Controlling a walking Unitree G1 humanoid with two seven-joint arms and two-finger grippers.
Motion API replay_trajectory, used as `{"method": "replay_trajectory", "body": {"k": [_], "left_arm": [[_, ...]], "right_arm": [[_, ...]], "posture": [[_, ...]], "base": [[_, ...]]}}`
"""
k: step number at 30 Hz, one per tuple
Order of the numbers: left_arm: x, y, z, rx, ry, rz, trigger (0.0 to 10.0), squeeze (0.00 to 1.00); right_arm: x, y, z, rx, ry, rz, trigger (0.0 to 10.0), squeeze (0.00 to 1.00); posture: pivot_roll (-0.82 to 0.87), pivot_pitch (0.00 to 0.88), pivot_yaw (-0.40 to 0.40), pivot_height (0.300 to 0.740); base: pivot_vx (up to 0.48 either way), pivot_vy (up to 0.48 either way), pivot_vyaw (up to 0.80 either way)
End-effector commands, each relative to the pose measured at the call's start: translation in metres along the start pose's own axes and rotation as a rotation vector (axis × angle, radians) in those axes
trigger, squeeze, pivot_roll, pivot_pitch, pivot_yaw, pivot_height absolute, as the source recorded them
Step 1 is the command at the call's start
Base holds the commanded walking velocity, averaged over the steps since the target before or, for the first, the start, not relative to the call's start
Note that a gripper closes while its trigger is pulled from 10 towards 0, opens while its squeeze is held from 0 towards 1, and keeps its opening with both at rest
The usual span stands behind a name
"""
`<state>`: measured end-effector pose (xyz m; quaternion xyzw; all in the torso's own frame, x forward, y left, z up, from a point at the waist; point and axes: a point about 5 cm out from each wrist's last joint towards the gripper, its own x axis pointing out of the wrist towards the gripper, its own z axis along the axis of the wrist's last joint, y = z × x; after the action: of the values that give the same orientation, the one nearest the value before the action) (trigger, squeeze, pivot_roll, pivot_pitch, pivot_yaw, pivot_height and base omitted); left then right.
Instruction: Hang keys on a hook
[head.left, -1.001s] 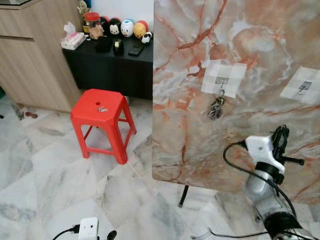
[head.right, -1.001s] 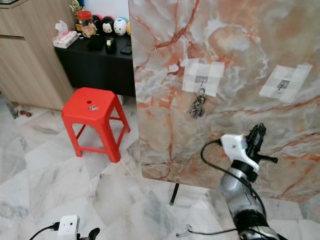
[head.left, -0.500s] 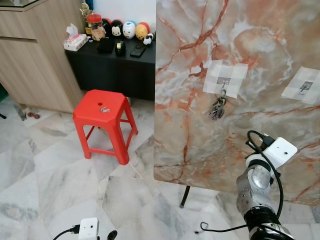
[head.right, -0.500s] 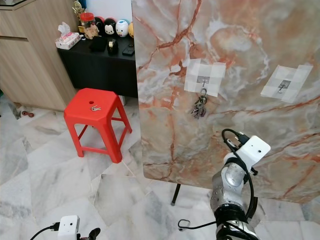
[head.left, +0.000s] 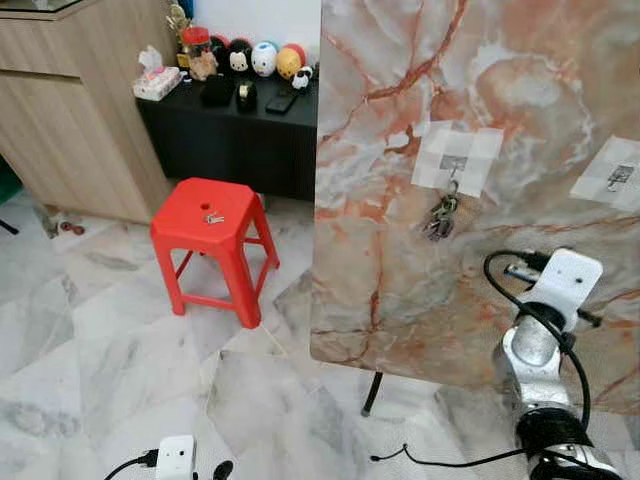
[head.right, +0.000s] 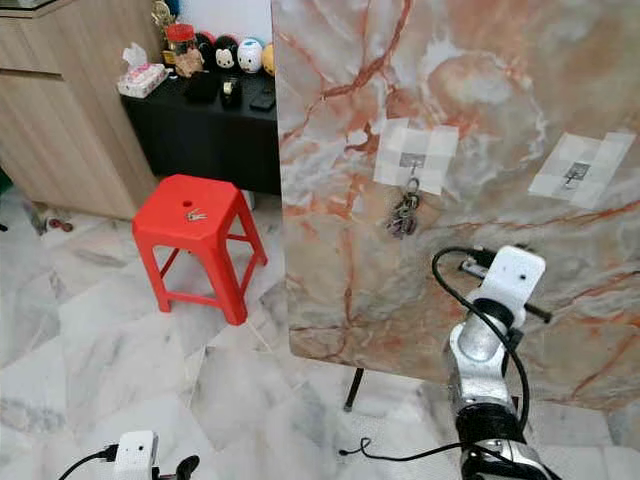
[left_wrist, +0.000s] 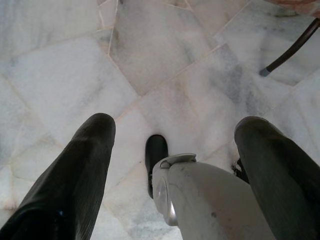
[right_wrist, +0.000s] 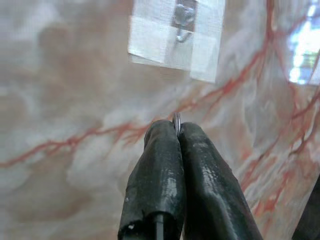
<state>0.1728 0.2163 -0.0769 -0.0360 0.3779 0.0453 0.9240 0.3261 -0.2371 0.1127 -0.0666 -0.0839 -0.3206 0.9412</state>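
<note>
A thin silver key ring (right_wrist: 176, 121) is pinched in the closed right tool (right_wrist: 178, 131), raised before the small metal hook (right_wrist: 183, 22) on the marble-patterned board (head.left: 400, 250). Approach step judged in hand; the ring is next to be lifted over the hook. The left tool (left_wrist: 170, 145) is held wide and empty over the floor.

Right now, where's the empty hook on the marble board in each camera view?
Left eye view: empty hook on its taped patch, near the picture's right edge.
Right eye view: same hook, right of the hung keys.
Right wrist view: hook just beyond the right gripper, shut on a key ring.
Left wrist view: faces the floor instead.
Shared landmark: the red-veined marble board.
</note>
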Motion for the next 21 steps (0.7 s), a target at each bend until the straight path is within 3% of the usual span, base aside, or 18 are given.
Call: {"method": "replay_trajectory", "body": {"k": [1, 11, 13, 16, 21], "left_arm": [[-0.002, 0.001, -0.005, -0.007, 0.016, 0.005, 10.0, 0.00], [-0.003, 0.001, -0.008, -0.016, 0.024, 0.000, 10.0, 0.00], [-0.003, 0.001, -0.008, -0.020, 0.025, -0.005, 10.0, 0.00], [-0.002, 0.000, -0.008, -0.027, 0.024, -0.010, 10.0, 0.00], [-0.002, 0.000, -0.007, -0.031, 0.022, -0.010, 10.0, 0.00]], "right_arm": [[0.002, 0.003, 0.005, -0.073, -0.040, 0.016, 10.0, 0.00], [0.005, -0.001, 0.015, -0.268, -0.163, -0.071, 10.0, 0.00], [0.005, -0.003, 0.012, -0.231, -0.124, -0.099, 10.0, 0.00], [0.005, -0.013, -0.004, -0.138, 0.033, -0.177, 10.0, 0.00], [0.004, -0.023, -0.014, -0.149, 0.093, -0.234, 10.0, 0.00]], "posture": [[0.10, 0.073, -0.045, 0.740], [0.10, 0.072, -0.048, 0.740], [0.10, 0.074, -0.049, 0.740], [0.10, 0.070, -0.052, 0.740], [0.11, 0.064, -0.052, 0.740]], "base": [[0.000, 0.000, 0.00], [0.000, 0.000, 0.00], [0.000, 0.000, 0.00], [0.000, 0.000, 0.00], [0.000, 0.000, 0.00]]}}
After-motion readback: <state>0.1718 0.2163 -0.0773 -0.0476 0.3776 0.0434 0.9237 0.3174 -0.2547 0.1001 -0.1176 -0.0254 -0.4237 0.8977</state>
